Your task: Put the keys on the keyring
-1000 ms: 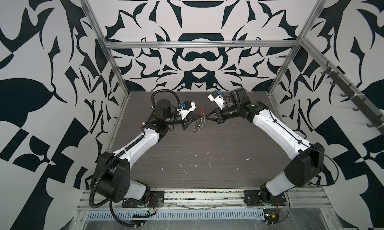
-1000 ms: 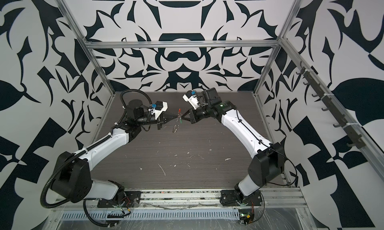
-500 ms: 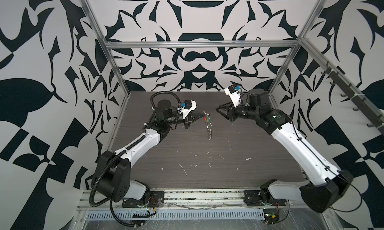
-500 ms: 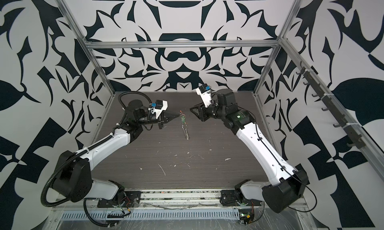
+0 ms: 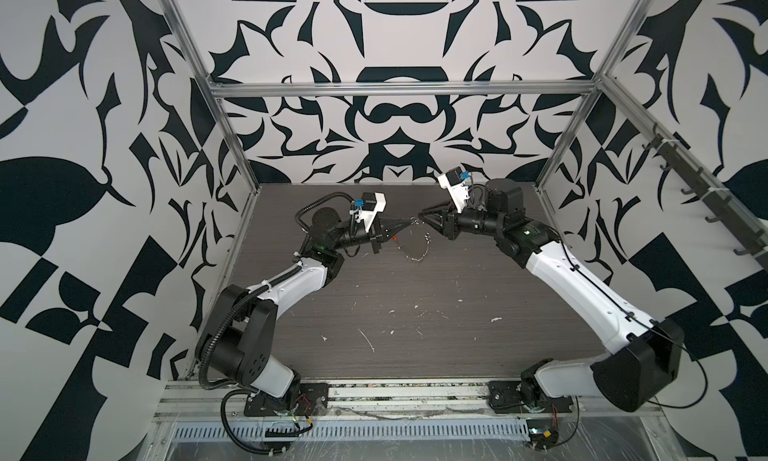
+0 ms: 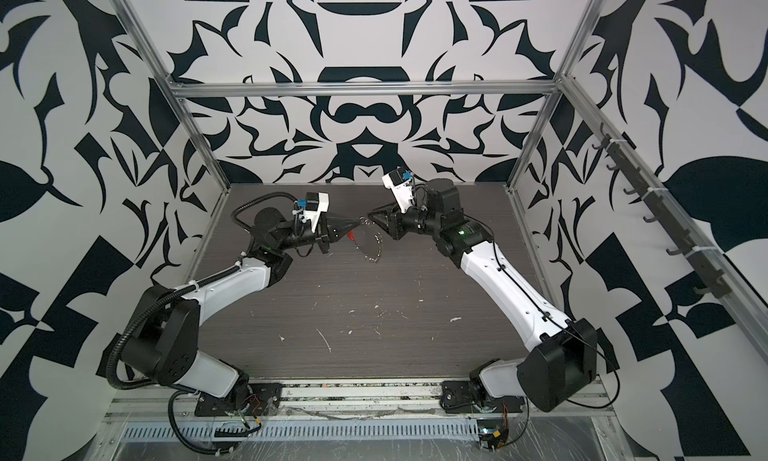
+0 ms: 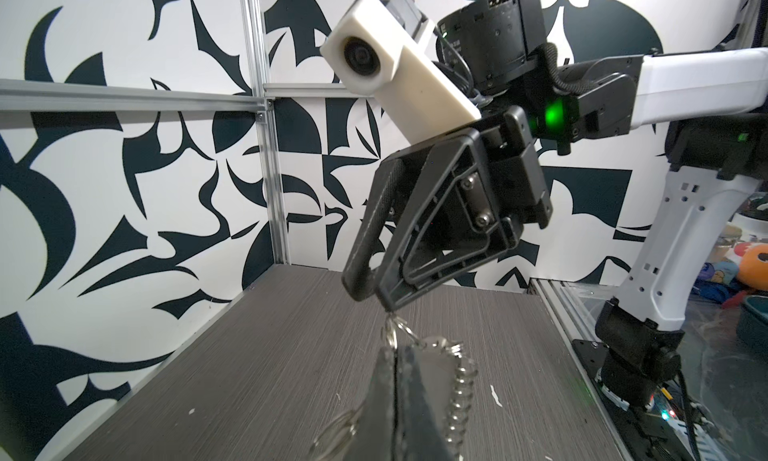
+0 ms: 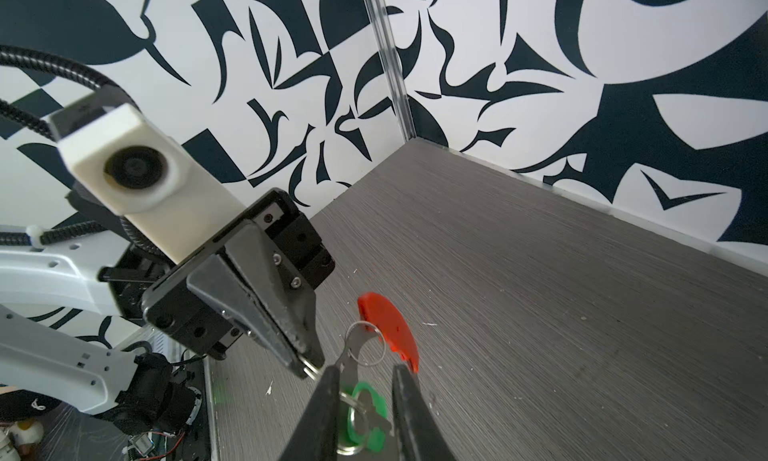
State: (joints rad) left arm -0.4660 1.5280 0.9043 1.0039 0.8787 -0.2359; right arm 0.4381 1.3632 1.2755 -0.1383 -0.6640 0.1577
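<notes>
Left gripper (image 8: 311, 365) clenched, tips pinching one small silver ring of the keyring (image 5: 419, 251); in its own wrist view the two fingers (image 7: 415, 417) lie flat against each other; right gripper (image 8: 365, 369) released part way, jaws standing apart with a clear gap; green key (image 8: 362, 413) shows in that gap, its silver blade running up beside one finger (cannot tell whether either pad touches it); seen from the left wrist, the right gripper's tips sit just above a silver ring, touching or nearly so; red piece (image 8: 388, 330) of the keyring curves just beyond the right fingertips, with a thin ring looped beside its end; whether the green key is threaded on the keyring I cannot tell; in both top views the two grippers meet almost tip to tip over the far middle of the table (image 5: 415, 313), and the keyring hangs below them as a loop of silver rings, its height over the tabletop unclear; green key too small to make out there; white flecks (image 5: 368, 338) scattered on the dark wood-grain surface nearer the camera.
</notes>
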